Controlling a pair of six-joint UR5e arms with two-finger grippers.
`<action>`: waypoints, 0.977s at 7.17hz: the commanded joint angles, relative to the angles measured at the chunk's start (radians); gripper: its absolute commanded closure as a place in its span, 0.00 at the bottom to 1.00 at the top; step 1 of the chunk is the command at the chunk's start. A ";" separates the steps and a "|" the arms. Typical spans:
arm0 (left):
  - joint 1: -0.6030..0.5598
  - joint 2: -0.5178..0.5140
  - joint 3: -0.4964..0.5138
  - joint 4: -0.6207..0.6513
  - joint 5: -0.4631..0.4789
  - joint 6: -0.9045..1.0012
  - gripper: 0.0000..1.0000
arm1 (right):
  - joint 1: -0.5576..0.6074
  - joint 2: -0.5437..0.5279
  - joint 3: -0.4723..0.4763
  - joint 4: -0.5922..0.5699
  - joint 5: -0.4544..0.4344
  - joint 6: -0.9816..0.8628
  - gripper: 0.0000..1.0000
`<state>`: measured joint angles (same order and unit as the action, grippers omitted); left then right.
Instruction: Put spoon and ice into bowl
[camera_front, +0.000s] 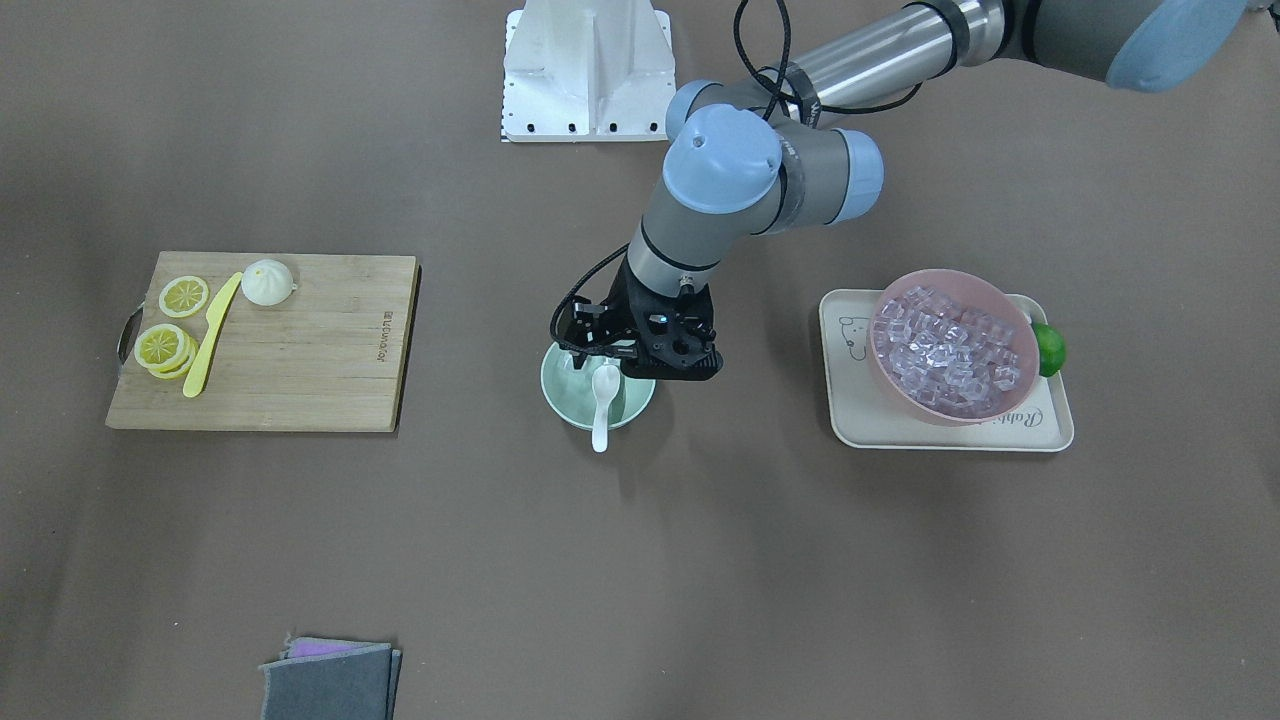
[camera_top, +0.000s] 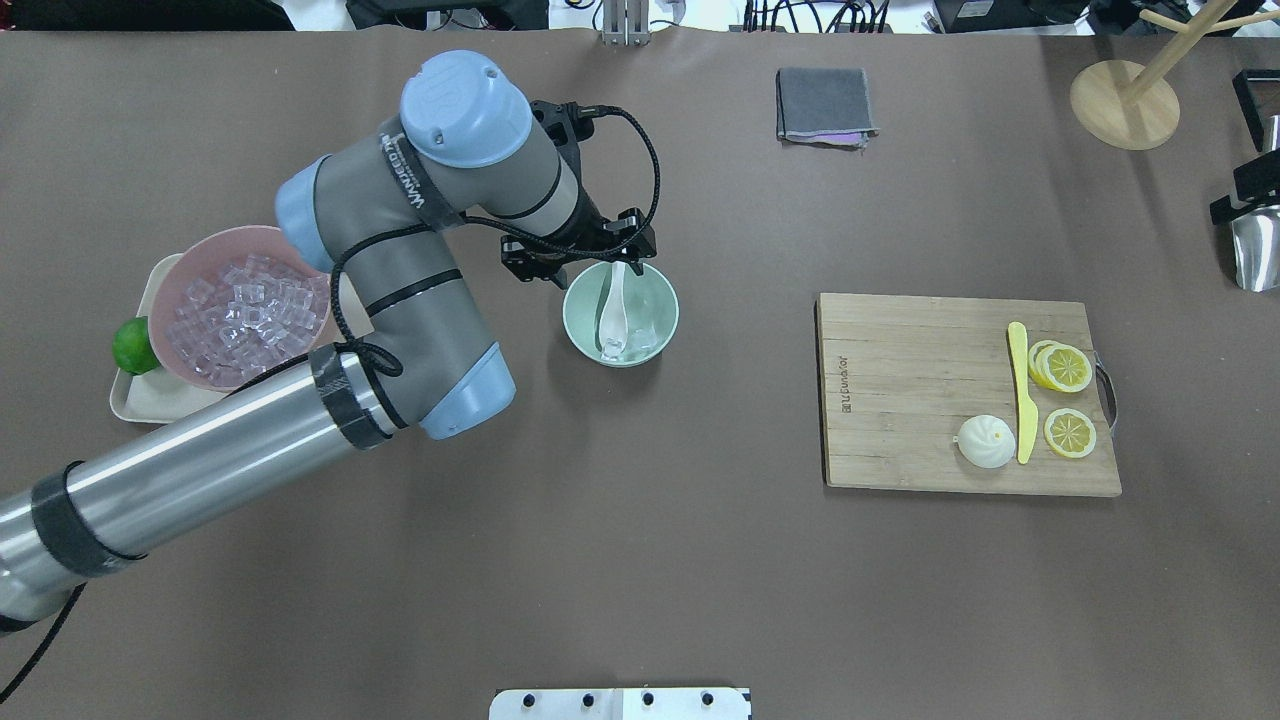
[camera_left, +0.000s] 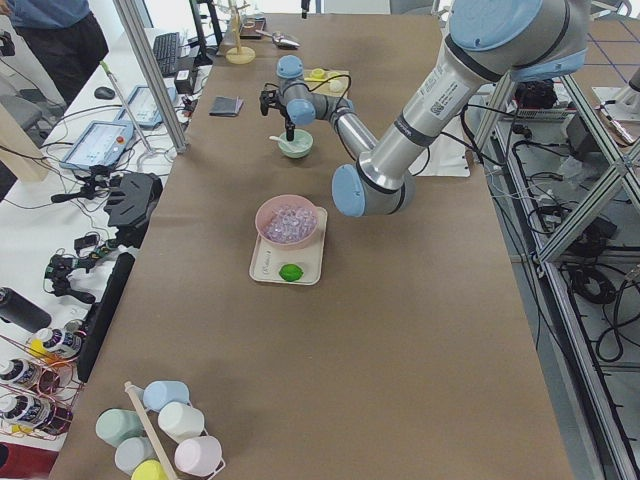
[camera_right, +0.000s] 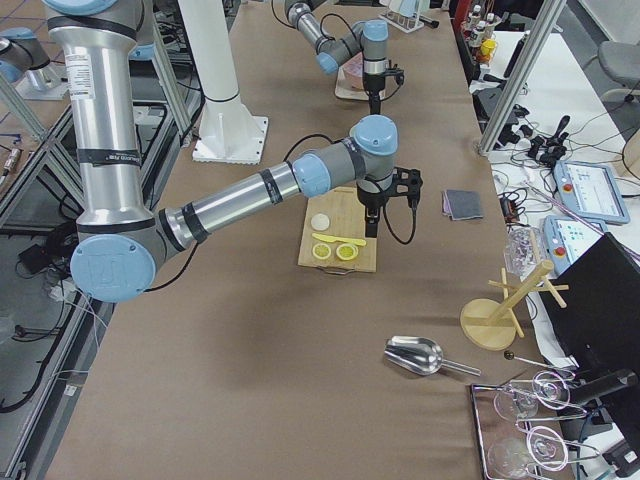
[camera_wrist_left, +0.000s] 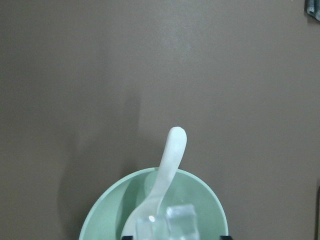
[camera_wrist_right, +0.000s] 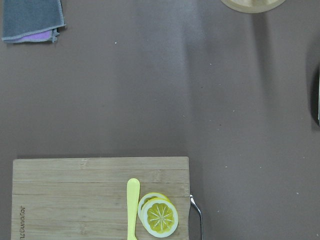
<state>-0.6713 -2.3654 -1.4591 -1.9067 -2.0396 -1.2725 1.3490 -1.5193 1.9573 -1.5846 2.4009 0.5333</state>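
Clear ice cubes (camera_wrist_left: 175, 222) and glossy white soup spoon (camera_wrist_left: 167, 170) are lying inside small mint-green bowl (camera_wrist_left: 107, 215), the handle leaning over the rim. Left tool (camera_top: 598, 262) is hovering just above, fingers spread, gripping nothing. Right tool (camera_right: 370, 222) is hanging over bamboo cutting board (camera_right: 330, 205), fingers spread. Brown matte surface (camera_front: 700, 560) is carrying pink bowl (camera_front: 888, 385) of ice on cream tray (camera_front: 850, 400). Right side view is adding stemmed glasses (camera_right: 545, 440); left side view, pastel cups (camera_left: 165, 425) and operators' desk (camera_left: 60, 200).
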 joint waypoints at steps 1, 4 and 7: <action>-0.086 0.225 -0.238 0.076 -0.084 0.162 0.02 | 0.024 -0.018 -0.003 0.000 0.007 -0.070 0.00; -0.276 0.443 -0.528 0.424 -0.094 0.637 0.02 | 0.105 -0.056 -0.008 -0.065 0.011 -0.284 0.00; -0.619 0.748 -0.572 0.452 -0.158 1.207 0.02 | 0.234 -0.032 -0.001 -0.322 0.000 -0.617 0.00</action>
<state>-1.1290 -1.7309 -2.0290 -1.4659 -2.1525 -0.3148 1.5416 -1.5577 1.9548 -1.8285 2.4066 0.0214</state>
